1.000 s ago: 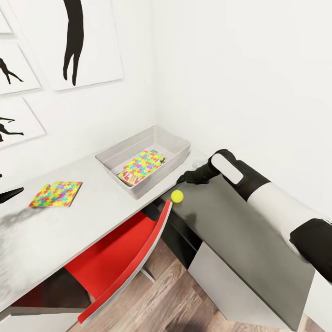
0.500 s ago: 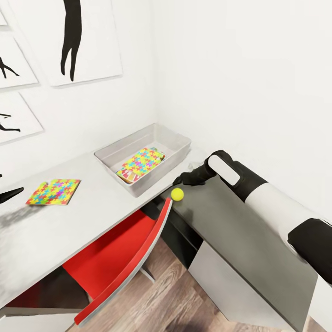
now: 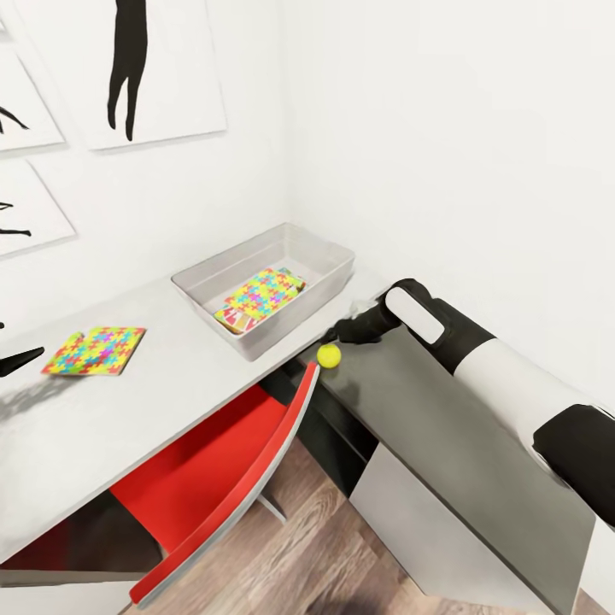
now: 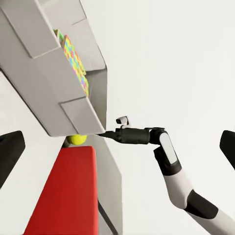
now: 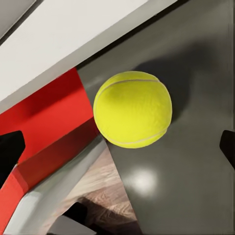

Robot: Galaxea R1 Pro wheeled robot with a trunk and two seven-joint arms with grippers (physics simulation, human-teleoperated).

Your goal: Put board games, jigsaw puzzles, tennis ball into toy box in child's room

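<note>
White walls with silhouette pictures [image 3: 128,73] back the desk [image 3: 102,410]. Toy box [image 3: 337,256] sits just left of the right gripper [image 3: 342,333], a puzzle [image 3: 260,292] inside. Red chair [image 3: 209,478] stands below. Another puzzle [image 3: 96,349] lies far left. Ball [image 3: 329,355] rests on the dark cabinet top [image 3: 444,427], just before the spread, empty fingers. Left gripper [image 4: 117,147] also gapes wide.

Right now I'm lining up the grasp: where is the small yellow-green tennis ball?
In the head view, the tennis ball lies on the dark grey cabinet top near its edge, between the right gripper and the red chair back.
</note>
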